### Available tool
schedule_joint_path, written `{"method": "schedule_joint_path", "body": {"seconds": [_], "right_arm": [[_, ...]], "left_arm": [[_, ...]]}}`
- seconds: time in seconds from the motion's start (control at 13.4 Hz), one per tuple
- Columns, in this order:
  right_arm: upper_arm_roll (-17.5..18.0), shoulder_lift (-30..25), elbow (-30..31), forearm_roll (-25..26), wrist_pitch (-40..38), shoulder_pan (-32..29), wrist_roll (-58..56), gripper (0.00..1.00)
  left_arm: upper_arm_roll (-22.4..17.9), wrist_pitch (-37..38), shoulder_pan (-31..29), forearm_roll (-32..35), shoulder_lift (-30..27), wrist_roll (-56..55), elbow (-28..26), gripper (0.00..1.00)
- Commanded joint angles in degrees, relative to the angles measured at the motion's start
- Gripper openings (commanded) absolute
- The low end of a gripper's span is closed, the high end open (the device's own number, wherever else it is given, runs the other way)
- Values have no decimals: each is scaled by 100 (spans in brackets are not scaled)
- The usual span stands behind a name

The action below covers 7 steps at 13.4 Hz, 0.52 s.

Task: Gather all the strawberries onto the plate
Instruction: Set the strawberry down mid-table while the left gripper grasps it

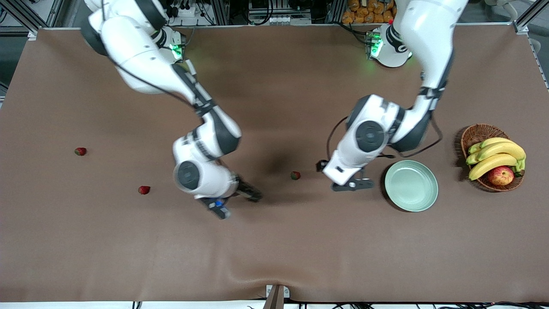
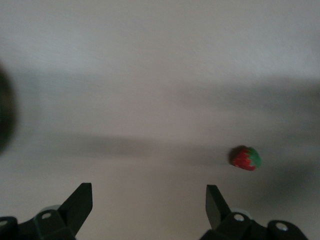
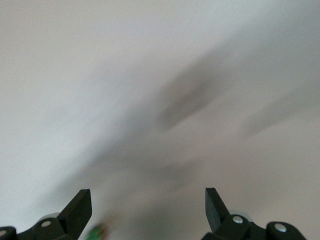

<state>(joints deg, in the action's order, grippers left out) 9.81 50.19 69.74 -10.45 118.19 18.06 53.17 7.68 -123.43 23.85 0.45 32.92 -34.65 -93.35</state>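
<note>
Right gripper [image 1: 233,204] over bare table, left gripper [image 1: 352,184] beside plate [image 1: 411,185]; both jaws apart, no writing readable.

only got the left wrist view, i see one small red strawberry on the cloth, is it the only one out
Observer: No. Besides that small red strawberry between the arms, two more strawberries lie toward the right arm's end.
Operator: anything in the plate
Observer: The round pale green plate holds nothing.
Operator: where's the plate
Observer: On the table beside the left gripper, toward the wicker basket.
Operator: right gripper busy
Observer: The right gripper is open, holding nothing.
</note>
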Motion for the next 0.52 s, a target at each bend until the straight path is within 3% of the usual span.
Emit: {"method": "schedule_joint_path", "body": {"seconds": [0.0,0.3,0.45], "right_arm": [[108,-693,890,463,-262,-810,-988,100],[108,-1334,1795,799,-174,-1831,-2746,100],[108,-1782,2602,964,350,-2113,-3153,100]], "left_arm": [[-100,-311,330,-45,591,-208,527,100],[-100,-996,638,-45,952,-209,590,100],[-100,-1279,875,-54,1233,-252,747,100]]}}
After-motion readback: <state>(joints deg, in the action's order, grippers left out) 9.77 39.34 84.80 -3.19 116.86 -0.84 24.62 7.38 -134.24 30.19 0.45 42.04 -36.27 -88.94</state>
